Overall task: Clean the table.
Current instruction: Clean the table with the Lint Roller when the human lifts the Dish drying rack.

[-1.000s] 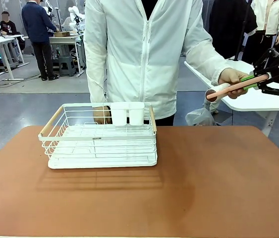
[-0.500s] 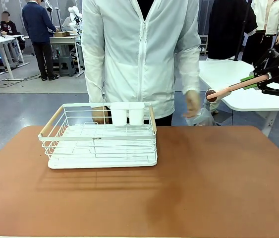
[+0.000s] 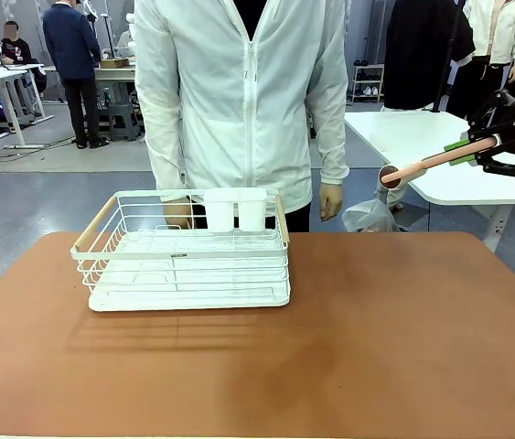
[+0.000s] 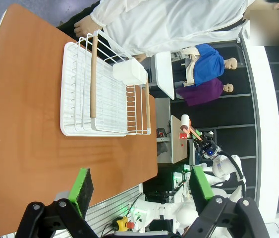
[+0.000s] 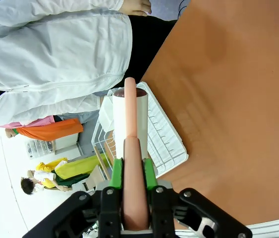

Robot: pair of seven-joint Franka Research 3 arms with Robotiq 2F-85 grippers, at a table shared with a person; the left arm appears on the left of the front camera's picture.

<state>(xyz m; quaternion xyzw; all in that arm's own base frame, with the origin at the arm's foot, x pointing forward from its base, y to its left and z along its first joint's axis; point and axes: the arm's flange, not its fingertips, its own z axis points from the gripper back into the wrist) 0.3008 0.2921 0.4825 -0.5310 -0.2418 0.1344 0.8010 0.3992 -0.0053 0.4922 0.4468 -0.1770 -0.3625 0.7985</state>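
- The table [image 3: 376,347] has a wide reddish-brown top that fills the near part of the front view, with its rounded far corners toward the person [image 3: 239,91].
- A white wire rack [image 3: 184,247] with wooden side handles sits on the table's left half, near the far edge.
- A white holder [image 3: 236,208] hangs at the rack's far side.
- The rest of the tabletop to the right of the rack is bare brown surface.
- The right gripper [image 3: 463,151] is up in the air at the right edge, above table level.
- Its green pads are closed tight on the pink handle of a roller [image 3: 422,165].
- In the right wrist view, the handle runs straight out between the right gripper's [image 5: 133,173] pads, and the roller's [image 5: 131,119] white drum with a dark end cap points away.
- The drum end points toward the person, whose hand [image 3: 330,199] hangs by their side, well apart from the roller.
- The left gripper [image 4: 140,186] is raised above the table's edge, its jaws spread wide with nothing between them.
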